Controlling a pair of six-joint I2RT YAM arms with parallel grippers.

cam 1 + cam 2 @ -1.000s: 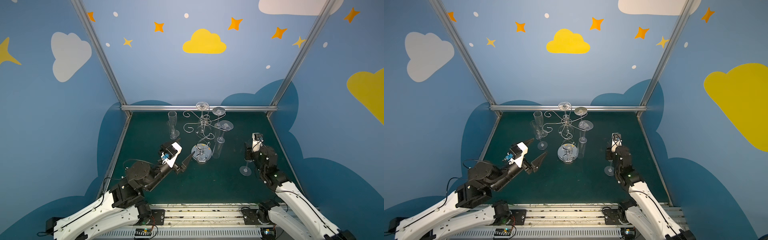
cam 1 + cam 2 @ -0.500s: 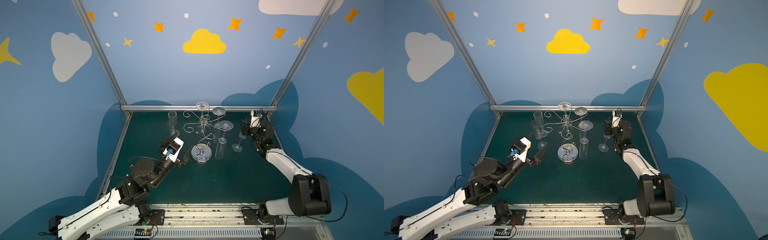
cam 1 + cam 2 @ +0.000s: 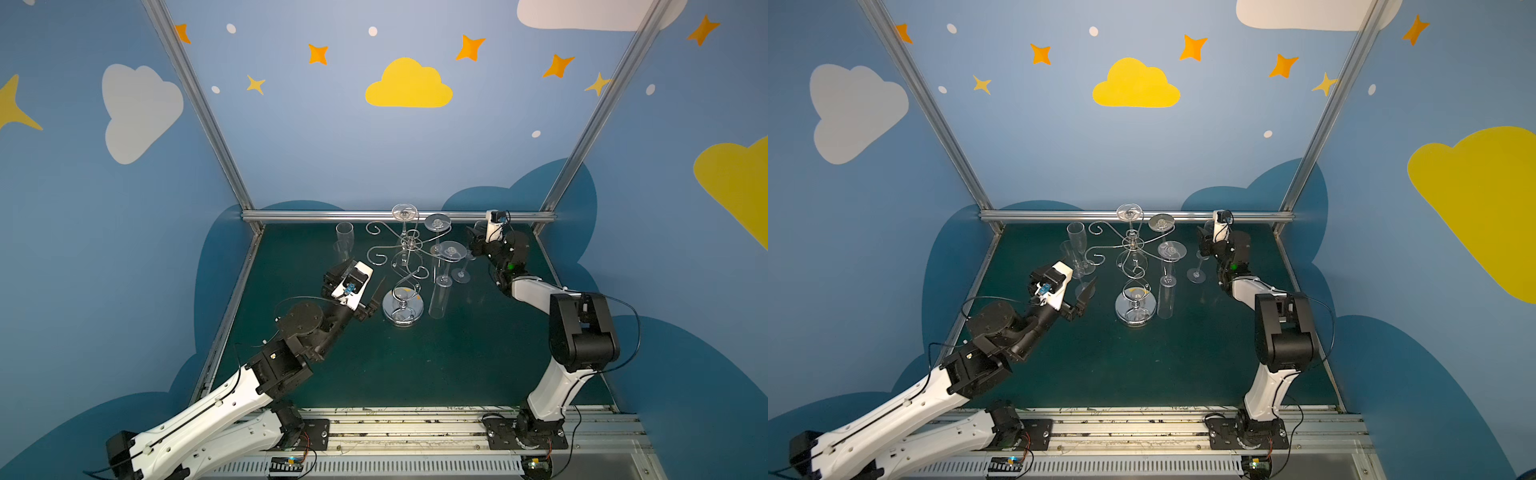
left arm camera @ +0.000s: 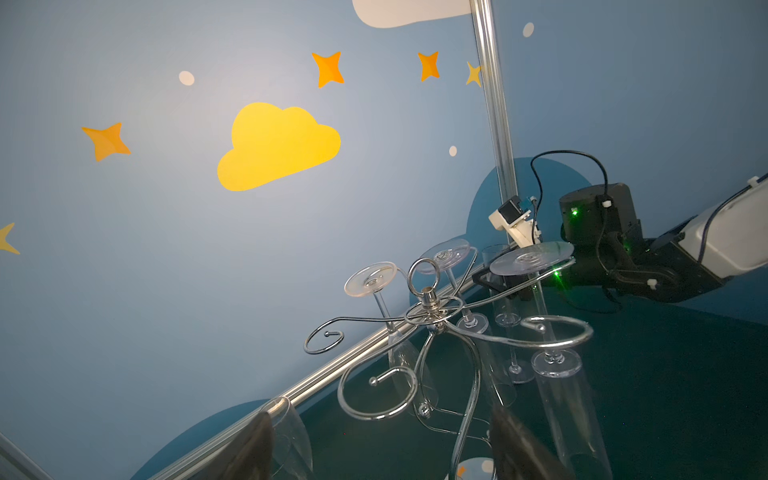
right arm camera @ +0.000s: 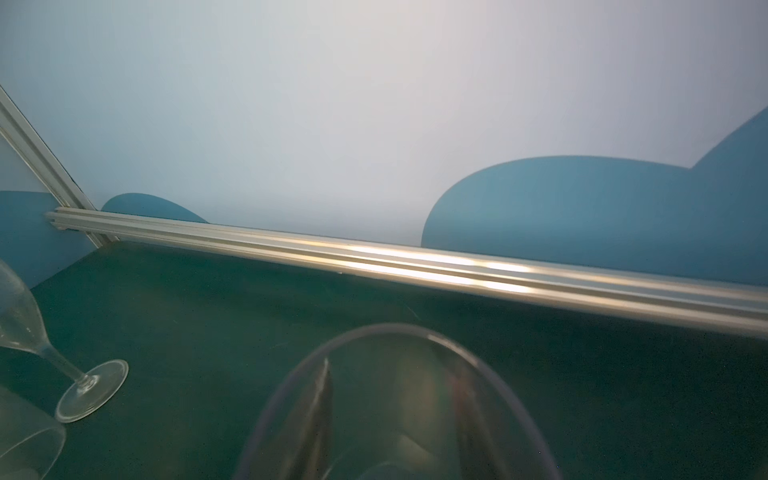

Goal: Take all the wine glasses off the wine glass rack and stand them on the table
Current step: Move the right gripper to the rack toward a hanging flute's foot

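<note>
- The right gripper (image 3: 476,247) is clenching a clear stemmed wine glass (image 4: 507,318) around its bowl. The glass is off the shiny chrome wire wine glass rack (image 4: 430,308), to its right, near the back right corner of the dark green bench (image 3: 415,365).
- That glass is standing tall, with its rim pointing up and its round foot pointing down. Its long axis is running close to vertical, leaning slightly in both top views. The foot is sitting down at bench level, but I cannot tell whether it is touching.
- The rack is standing upright at mid-bench, its twisted stem rising from a round mirror-like base. Its curled scroll arms are spreading sideways from the hub.
- Three more clear glasses (image 4: 372,279) are hanging upside down from the scrolls, flat feet up and bowls down.
- Clear upright flutes (image 3: 1076,237) are standing on the bench to the rack's left.
- The left gripper (image 4: 380,432) is hovering released and empty just left of the rack's base, its dark fingers spread wide towards the stem.
- Only the right wrist view is showing the held glass's round rim up close. It is blurred, with dark fingers showing through the clear wall and the silver aluminium back rail (image 5: 415,266) beyond.
- Only the left wrist view is showing the ring on the rack's top.
</note>
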